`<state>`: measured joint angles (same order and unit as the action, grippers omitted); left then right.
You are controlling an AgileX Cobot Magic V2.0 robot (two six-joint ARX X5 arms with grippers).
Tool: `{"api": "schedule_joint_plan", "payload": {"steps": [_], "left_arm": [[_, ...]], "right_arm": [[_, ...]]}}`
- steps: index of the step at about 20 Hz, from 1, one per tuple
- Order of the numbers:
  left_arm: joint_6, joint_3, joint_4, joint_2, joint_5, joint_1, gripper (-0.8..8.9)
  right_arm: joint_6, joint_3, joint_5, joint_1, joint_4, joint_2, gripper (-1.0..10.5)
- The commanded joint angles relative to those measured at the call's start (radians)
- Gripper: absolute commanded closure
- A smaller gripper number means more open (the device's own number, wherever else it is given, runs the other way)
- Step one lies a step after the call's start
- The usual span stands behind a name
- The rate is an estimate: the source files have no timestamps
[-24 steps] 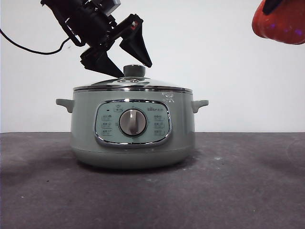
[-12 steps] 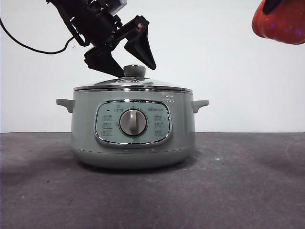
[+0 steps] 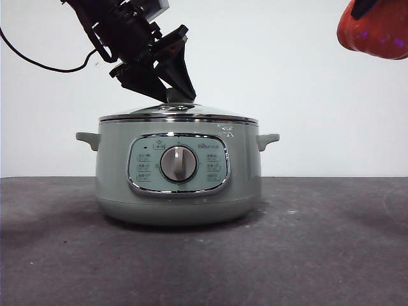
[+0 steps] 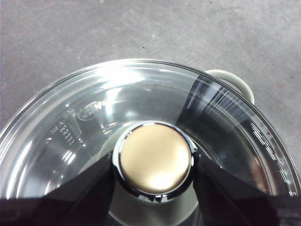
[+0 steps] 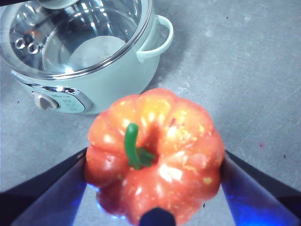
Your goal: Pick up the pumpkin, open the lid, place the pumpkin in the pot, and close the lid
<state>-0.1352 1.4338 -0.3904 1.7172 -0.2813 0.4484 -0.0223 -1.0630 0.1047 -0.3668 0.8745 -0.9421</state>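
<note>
Pot (image 3: 178,172): sage-green, on the grey desk (image 3: 319,255), well in from its edges, dial facing the front view; side handles at both flanks.
Lid (image 3: 178,113): glass dome, chrome rim, seated on the pot; through it the steel interior shows.
Knob (image 4: 155,157): centre of lid, partly hidden in the front view by the jaws.
Left hand (image 3: 167,94): directly above the lid, jaws pinching the knob from both sides.
Pumpkin (image 5: 155,153): orange-red, green stem up, held high in the air off to the pot's handle side, well apart from it.
Right hand (image 5: 153,162): jaws pressed on the pumpkin's flanks.
</note>
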Motion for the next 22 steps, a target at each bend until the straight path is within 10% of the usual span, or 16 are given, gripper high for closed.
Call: {"api": "schedule_joint_plan", "payload": {"steps": [1,13,22], "left_arm": [[0.008,-0.004,0.009,0.005,-0.011,0.002,8.22],[0.008,-0.004,-0.011,-0.246,-0.007,-0.005,8.22],[0.008,-0.004,-0.344,-0.689,0.071,-0.011,8.22]], "right_arm": [[0.006,-0.001,0.001,-0.001,-0.005,0.002,9.6],[0.006,-0.001,0.003,-0.003,-0.073,-0.003,9.6],[0.021,-0.118,0.103,-0.100,-0.297,-0.301,9.6]]}}
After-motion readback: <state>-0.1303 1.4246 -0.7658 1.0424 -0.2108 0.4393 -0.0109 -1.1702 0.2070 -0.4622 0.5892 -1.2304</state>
